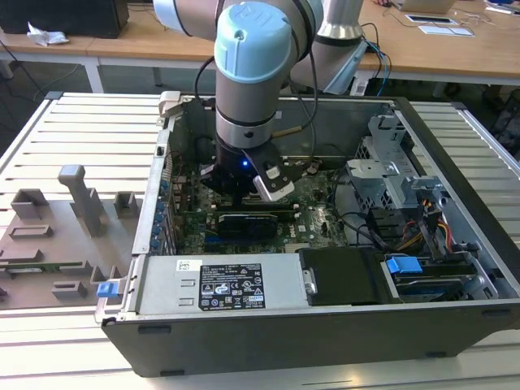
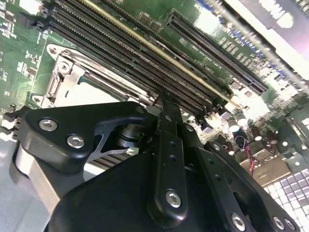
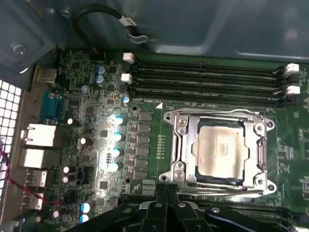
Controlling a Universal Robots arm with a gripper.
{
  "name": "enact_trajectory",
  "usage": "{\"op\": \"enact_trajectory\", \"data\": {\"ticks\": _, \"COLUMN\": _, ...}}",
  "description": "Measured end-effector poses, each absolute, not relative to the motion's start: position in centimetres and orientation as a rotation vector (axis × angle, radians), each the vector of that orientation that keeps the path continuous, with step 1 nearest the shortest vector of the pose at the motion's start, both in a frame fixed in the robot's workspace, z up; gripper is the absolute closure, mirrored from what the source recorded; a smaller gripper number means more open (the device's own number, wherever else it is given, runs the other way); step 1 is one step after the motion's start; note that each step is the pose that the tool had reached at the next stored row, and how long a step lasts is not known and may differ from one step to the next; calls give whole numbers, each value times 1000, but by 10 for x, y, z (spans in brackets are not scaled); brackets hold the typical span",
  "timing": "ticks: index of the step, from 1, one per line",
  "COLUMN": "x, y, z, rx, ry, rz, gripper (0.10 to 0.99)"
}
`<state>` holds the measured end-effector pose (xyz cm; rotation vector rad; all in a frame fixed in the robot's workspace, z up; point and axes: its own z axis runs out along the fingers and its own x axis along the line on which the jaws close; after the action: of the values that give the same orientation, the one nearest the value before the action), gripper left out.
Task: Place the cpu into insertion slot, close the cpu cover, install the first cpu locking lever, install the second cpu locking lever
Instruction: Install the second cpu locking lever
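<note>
Silvery-grey cpu [image 3: 220, 153] is seen seated in the insertion slot [image 3: 194, 149] on the green motherboard [image 3: 87, 96] in the first wrist view. The cpu cover [image 3: 255, 145] is seen lying down around the chip, its square opening framing the metal top. Four long black memory slots [image 3: 207, 82] with white end clips run beside the socket. A row of cylindrical capacitors [image 3: 116, 145] stands near the socket's other side.

In the exterior view, the arm is lowered into the open computer case [image 1: 325, 325], which rests on a slatted metal bench [image 1: 81, 130]. The pincer [image 1: 244, 191] is positioned directly above the motherboard, close to the socket. In the second wrist view, the pincer's [image 2: 166, 108] black fingers [image 2: 169, 145] are drawn together at their tips, with nothing visibly held between them. A white-printed label [image 1: 231, 286] is fixed to the grey power supply [image 1: 162, 284]; its writing cannot be read. A grey fixture plate [image 1: 57, 236] lies at the exterior view's left.
</note>
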<state>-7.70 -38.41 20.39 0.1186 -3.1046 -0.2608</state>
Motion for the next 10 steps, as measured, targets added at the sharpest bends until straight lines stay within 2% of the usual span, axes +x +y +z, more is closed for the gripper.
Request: {"op": "enact_trajectory", "data": {"ticks": 10, "x": -80, "y": -379, "z": 200, "rx": 140, "ry": -3107, "rz": -272, "gripper": 980}}
